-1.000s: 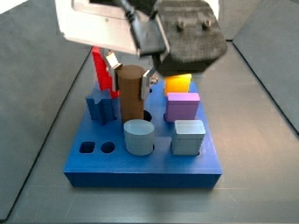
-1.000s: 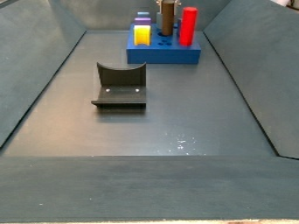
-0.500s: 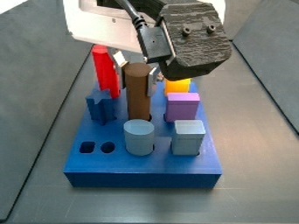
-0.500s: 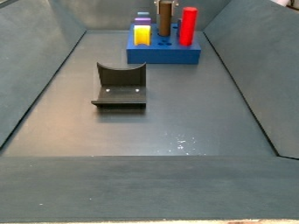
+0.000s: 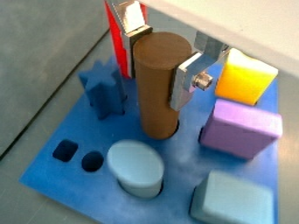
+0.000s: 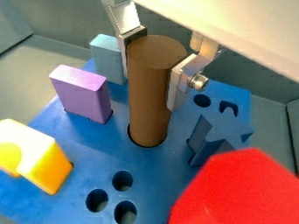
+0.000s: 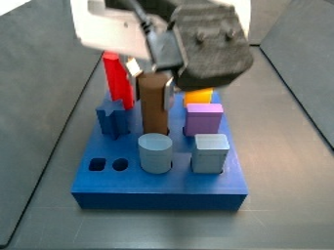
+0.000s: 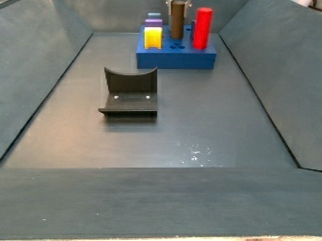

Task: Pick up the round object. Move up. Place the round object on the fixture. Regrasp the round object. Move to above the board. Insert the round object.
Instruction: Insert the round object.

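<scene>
Round object [image 6: 155,92] standing upright, foot just over round hole of board [image 5: 87,185]. Gripper [image 6: 160,54] straddling its top, fingers [image 5: 187,79] closed on it, touching either side in both wrist views. Am judging insertion still to come; I'm planning straight vertical descent, avoiding red hexagonal peg [image 7: 115,76].

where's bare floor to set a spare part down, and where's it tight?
Free: bare floor in front of the fixture and between it and the board. Tight: the board top, where the gripper straddles the round object among pegs.
</scene>
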Tool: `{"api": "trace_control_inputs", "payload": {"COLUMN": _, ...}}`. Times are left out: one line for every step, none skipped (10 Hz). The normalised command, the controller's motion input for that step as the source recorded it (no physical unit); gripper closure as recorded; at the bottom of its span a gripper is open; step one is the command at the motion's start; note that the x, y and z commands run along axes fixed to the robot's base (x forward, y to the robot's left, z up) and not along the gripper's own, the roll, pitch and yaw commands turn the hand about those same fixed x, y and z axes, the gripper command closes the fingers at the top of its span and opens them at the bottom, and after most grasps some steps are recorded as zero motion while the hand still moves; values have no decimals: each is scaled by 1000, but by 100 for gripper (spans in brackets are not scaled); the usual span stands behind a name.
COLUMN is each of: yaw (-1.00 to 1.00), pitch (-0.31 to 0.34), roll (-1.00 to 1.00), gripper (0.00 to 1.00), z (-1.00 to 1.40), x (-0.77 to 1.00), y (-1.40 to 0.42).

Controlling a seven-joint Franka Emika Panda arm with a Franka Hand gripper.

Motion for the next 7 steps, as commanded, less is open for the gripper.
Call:
{"api": "trace_control_inputs", "payload": {"yaw": -209, "pitch": -114, "roll": -166, "gripper": 100, "z": -460, "x": 29, "y": -254}}
{"api": "trace_control_inputs", "payload": {"yaw": -246, "pitch": -37, "roll": -103, "gripper": 100, "z": -517, "x": 183, "y": -37}}
{"api": "trace_control_inputs", "payload": {"yaw": -189, "pitch": -131, "roll": 0, "gripper": 100, "z": -629, "x": 97, "y": -66}}
{"api": "trace_control_inputs", "payload": {"yaw": -154, "pitch": -69, "roll": 0, "gripper": 100, "z": -529, "x": 89, "y": -97}}
{"api": "trace_control_inputs", "payload": {"yaw": -71, "pitch": -211, "roll": -217, "gripper": 100, "z": -394, "x": 31, "y": 0}}
{"api": "trace_control_inputs", "payload": {"yaw": -46, "pitch": 0, "roll": -46, "gripper": 100, "z": -40, "x": 63, "y": 20}}
{"api": "trace_control_inputs", "payload": {"yaw": 0, "pitch": 0, "roll": 0, "gripper": 100, "z": 0, "x": 0, "y": 0}}
